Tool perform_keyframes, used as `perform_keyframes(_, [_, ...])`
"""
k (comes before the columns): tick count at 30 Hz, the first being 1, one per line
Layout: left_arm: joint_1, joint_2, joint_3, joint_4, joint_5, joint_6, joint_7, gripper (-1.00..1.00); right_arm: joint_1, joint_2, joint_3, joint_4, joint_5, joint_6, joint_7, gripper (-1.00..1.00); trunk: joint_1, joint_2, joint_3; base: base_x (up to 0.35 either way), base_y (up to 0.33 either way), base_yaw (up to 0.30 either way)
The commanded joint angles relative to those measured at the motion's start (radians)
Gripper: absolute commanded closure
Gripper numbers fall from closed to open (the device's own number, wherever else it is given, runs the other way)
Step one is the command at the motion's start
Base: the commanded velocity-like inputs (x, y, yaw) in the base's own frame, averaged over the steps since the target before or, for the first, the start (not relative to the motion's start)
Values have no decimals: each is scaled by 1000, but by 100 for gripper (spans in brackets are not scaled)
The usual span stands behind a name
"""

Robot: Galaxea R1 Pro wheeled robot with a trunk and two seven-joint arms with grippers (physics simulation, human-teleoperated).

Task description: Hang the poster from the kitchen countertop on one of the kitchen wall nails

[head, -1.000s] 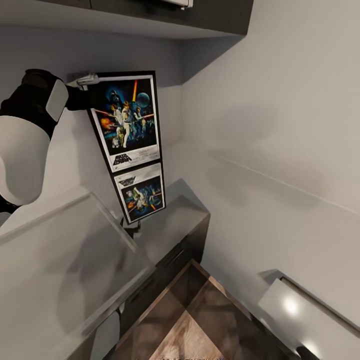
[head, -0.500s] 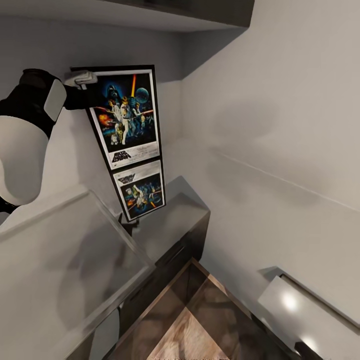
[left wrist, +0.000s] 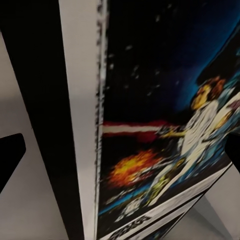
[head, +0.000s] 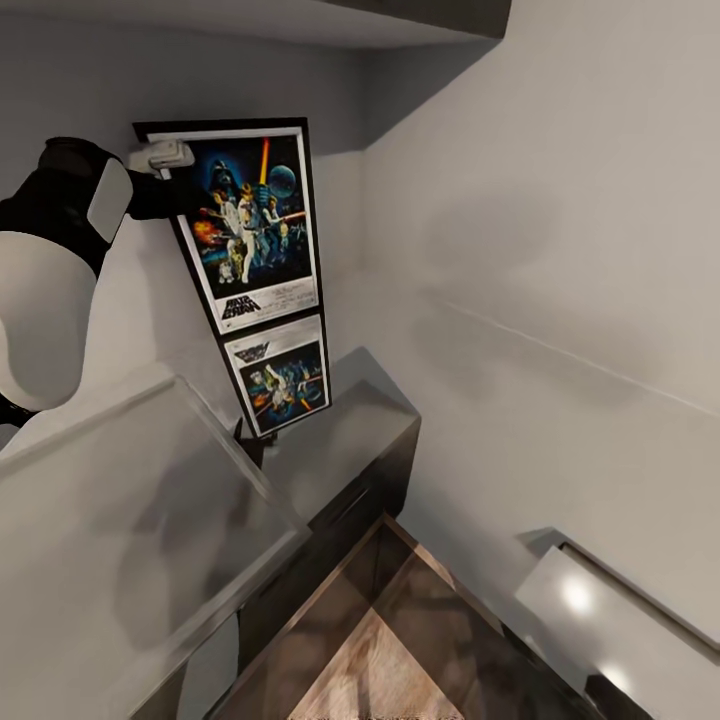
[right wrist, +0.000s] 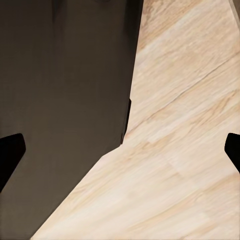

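Head view: the left arm (head: 60, 260), white shell with black joints, reaches up from the picture's left edge, its lower part cut off. Its jaws (head: 165, 157) sit at the upper left corner of the poster (head: 250, 225), open around the black frame there; the fingers themselves are hard to make out against the dark frame. The poster is a flat upright rectangle, thin black frame, white border, bright figures on dark blue. It stands tilted against the grey wall (head: 560, 200) in the corner, resting on the table (head: 130, 520). The table is pale grey and glossy, with a thin edge, and mirrors the poster just under it. Dark cabinet fronts (head: 360, 500) run below, then wood-grain floor (head: 370, 660). A dark overhead cabinet (head: 440, 15) is cut off at the top. No nail can be made out on the wall at this scale.

Left wrist view: the poster (left wrist: 165, 130) is very near and blurred, its black frame and white border running lengthwise. Two dark fingertips (left wrist: 10, 155) show at opposite edges, mostly cut off.

Right wrist view: dark fingertips (right wrist: 9, 152) stand wide apart at the picture's two edges, with nothing between them. Beyond lie a matt dark cabinet side (right wrist: 65, 100) and pale planked floor (right wrist: 175, 150)
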Motion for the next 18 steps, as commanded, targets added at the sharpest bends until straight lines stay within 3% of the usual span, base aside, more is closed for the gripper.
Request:
perform_keyframes(1, [0, 0, 5, -1, 1, 5, -3, -100, -2, 0, 0, 4, 11, -5, -7, -100, 0, 0, -2, 0, 0, 0])
perform_keyframes(18, [0, 5, 6, -26, 1, 5, -3, -100, -2, 0, 0, 5, 11, -5, -7, -100, 0, 0, -23, 0, 0, 0])
